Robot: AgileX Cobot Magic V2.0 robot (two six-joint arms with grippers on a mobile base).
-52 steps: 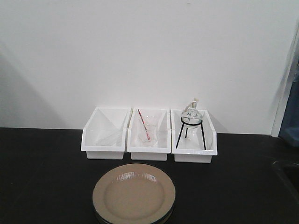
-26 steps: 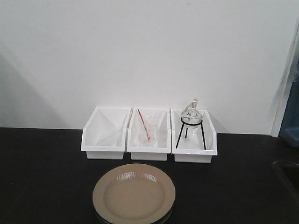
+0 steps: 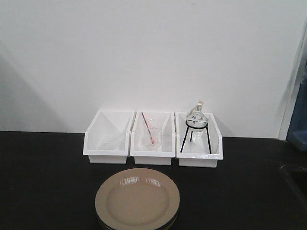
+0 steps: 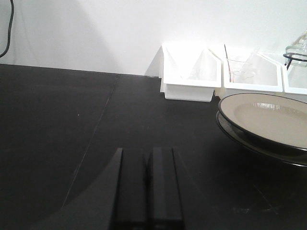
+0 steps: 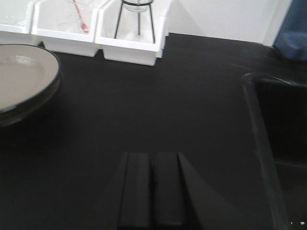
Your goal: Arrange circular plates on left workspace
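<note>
Two tan circular plates [image 3: 137,199] with thin dark rims lie stacked on the black countertop [image 3: 43,182], in front of the white bins. The same stack sits at the right of the left wrist view as plates [image 4: 268,120] and at the left edge of the right wrist view as plates [image 5: 21,79]. My left gripper [image 4: 147,152] is shut and holds nothing, low over the bare counter to the left of the stack. My right gripper [image 5: 152,155] is shut too, empty, to the right of the stack. Neither gripper shows in the front view.
Three white bins stand in a row at the back: a left bin [image 3: 108,137], a middle bin [image 3: 152,139] holding a glass beaker with a red stick, and a right bin [image 3: 198,140] holding a round flask on a black tripod. A recessed black sink [image 5: 280,143] lies at the right.
</note>
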